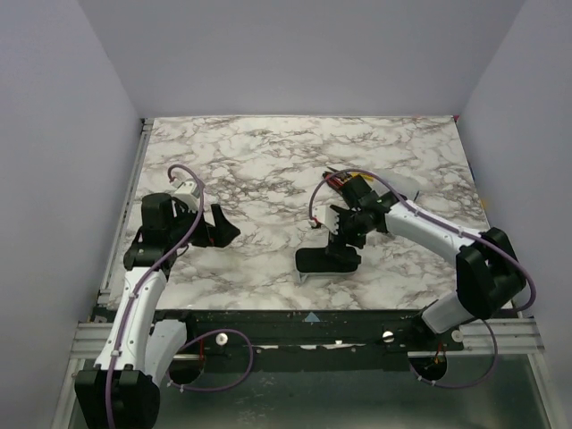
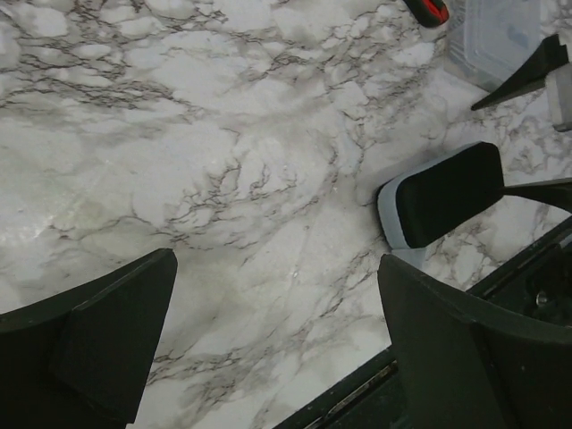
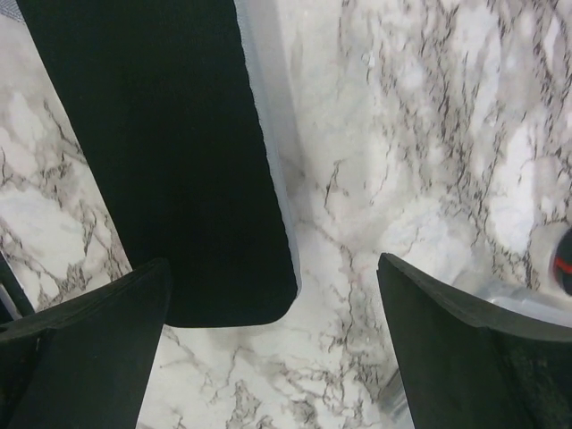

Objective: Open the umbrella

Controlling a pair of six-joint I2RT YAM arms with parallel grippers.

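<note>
The folded umbrella, flat and black with pale blue-grey sides, lies on the marble near the front edge. It also shows in the left wrist view and in the right wrist view. My right gripper hovers open just above the umbrella's far end, its jaws wide apart and empty. My left gripper is open and empty over bare marble, well left of the umbrella.
Red and yellow-handled hand tools lie behind the right gripper; a red tip shows in the left wrist view. A clear plastic piece sits beside them. The table's dark front rail runs close below the umbrella.
</note>
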